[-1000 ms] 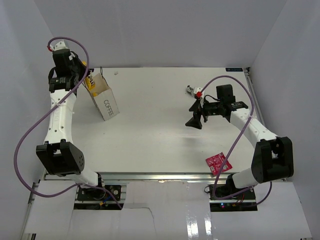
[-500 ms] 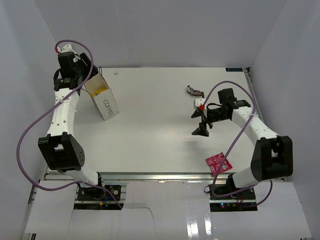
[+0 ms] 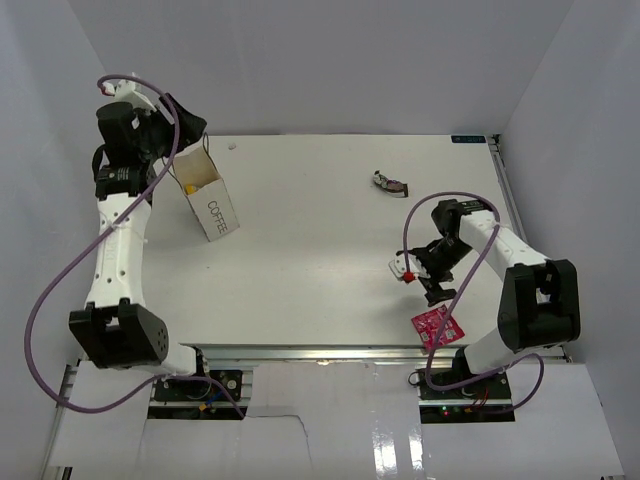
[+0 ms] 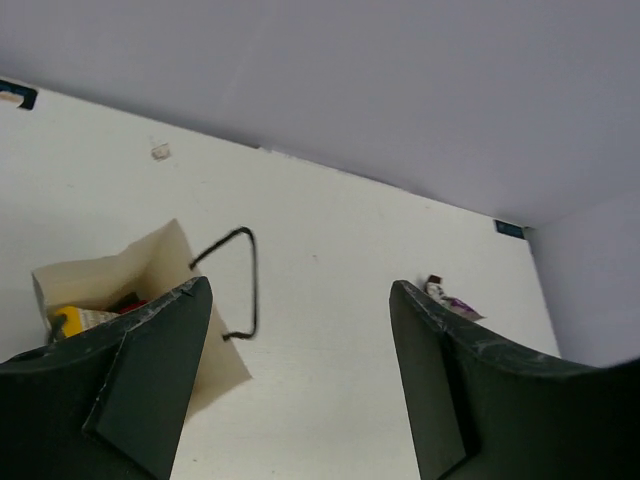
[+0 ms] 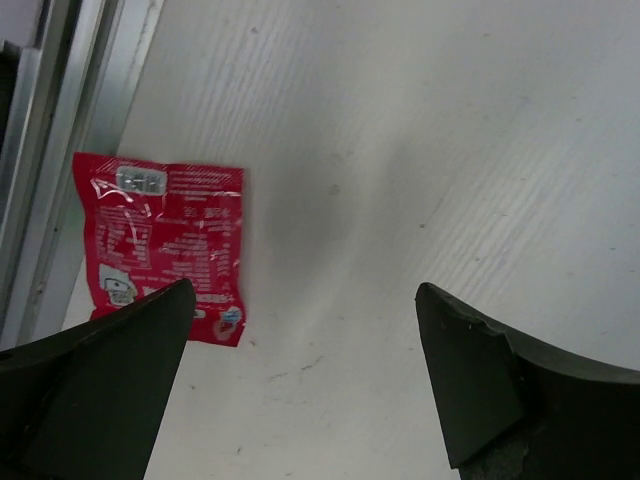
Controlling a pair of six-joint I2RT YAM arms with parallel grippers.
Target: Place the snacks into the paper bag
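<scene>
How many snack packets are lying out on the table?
2: a red packet at the near right edge, a dark packet toward the far side. More may hide inside the bag.

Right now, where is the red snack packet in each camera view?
Top external: red packet lower right, at the table's near edge.
Left wrist: not in it.
Right wrist: left of centre, flat on the table.
Shared landmark: the metal rail beside it, in top and right wrist views.

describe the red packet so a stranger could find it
Start at the white table, near edge, by the right arm's base. A flat packet lies there alone. It is bright red, while the only other loose snack, at the far side, is dark.
</scene>
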